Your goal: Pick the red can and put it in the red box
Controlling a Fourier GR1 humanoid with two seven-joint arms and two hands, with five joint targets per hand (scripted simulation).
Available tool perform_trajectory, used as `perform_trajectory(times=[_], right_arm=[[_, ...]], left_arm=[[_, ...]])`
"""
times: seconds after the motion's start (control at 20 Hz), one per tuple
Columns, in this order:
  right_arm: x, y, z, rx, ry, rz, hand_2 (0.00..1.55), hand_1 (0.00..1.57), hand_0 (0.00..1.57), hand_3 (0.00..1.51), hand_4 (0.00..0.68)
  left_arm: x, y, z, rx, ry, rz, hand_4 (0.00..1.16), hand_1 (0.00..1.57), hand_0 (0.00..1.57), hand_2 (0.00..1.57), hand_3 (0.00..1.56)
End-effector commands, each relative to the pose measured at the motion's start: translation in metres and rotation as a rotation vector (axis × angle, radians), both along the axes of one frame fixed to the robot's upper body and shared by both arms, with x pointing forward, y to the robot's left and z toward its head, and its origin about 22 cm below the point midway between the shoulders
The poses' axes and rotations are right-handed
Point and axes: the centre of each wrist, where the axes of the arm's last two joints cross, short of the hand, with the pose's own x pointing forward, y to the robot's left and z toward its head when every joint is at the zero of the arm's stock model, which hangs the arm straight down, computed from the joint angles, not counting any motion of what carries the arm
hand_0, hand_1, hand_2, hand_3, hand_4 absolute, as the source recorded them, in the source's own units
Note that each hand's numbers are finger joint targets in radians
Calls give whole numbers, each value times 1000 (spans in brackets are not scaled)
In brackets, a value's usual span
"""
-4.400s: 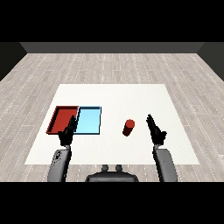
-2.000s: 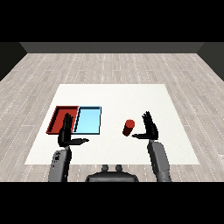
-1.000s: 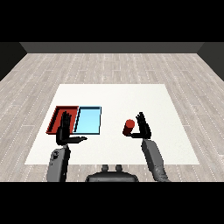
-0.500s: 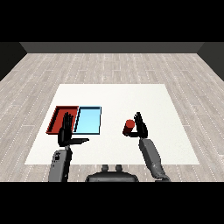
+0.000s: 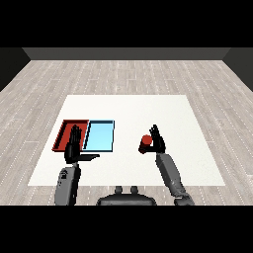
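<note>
The red can (image 5: 145, 144) stands upright on the white table (image 5: 133, 108), right of the two trays. My right hand (image 5: 157, 140) is right beside the can's right side, fingers straight and pointing up, not curled round it. The red tray (image 5: 65, 129) lies at the left, with the light blue tray (image 5: 100, 135) touching its right side. My left hand (image 5: 74, 146) hovers over the near right part of the red tray, fingers straight, thumb out to the right, holding nothing.
The table's near edge runs just behind my forearms. Grey wooden floor surrounds the table. White tabletop stretches beyond the can and to its right.
My right hand has moved left across the table to the can's side, closing the gap. The can and the left hand have kept their places.
</note>
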Motion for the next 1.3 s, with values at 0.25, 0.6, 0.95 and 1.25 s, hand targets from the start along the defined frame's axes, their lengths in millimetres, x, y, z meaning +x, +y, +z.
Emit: perform_trajectory(times=[0.25,0.6,0.95,1.25], right_arm=[[-1,4,4,7,22,-6,0,0,0,0,0],[-2,9,1,-12,38,-2,0,0,0,0,0],[12,28,1,-5,10,8,0,0,0,0,0],[19,19,8,-82,60,-60,1469,1470,1470,1434,579]], left_arm=[[-7,13,-4,-1,4,-5,0,0,0,0,0],[-3,-7,-8,11,-10,23,0,0,0,0,0],[-19,1,-5,-9,-6,14,0,0,0,0,0],[-2,16,-3,-2,-7,-3,0,0,0,0,0]])
